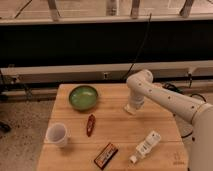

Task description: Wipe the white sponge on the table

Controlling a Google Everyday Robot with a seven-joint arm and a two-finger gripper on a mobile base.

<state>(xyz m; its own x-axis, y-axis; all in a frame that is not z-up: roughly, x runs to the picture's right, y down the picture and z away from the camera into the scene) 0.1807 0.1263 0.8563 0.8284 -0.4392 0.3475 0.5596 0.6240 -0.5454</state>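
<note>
The white sponge (131,109) is a small off-white pad held in the shut gripper just above the light-wood table (115,132), right of the middle. My white arm reaches in from the right and bends down over it. The gripper (134,105) points straight down onto the sponge and covers most of it; only the sponge's left edge shows below the gripper.
A green bowl (83,97) sits at the back left. A white cup (57,134) stands at the front left. A small red packet (90,124) lies in the middle. A dark snack bar (106,155) and a white labelled bottle (145,146) lie near the front edge.
</note>
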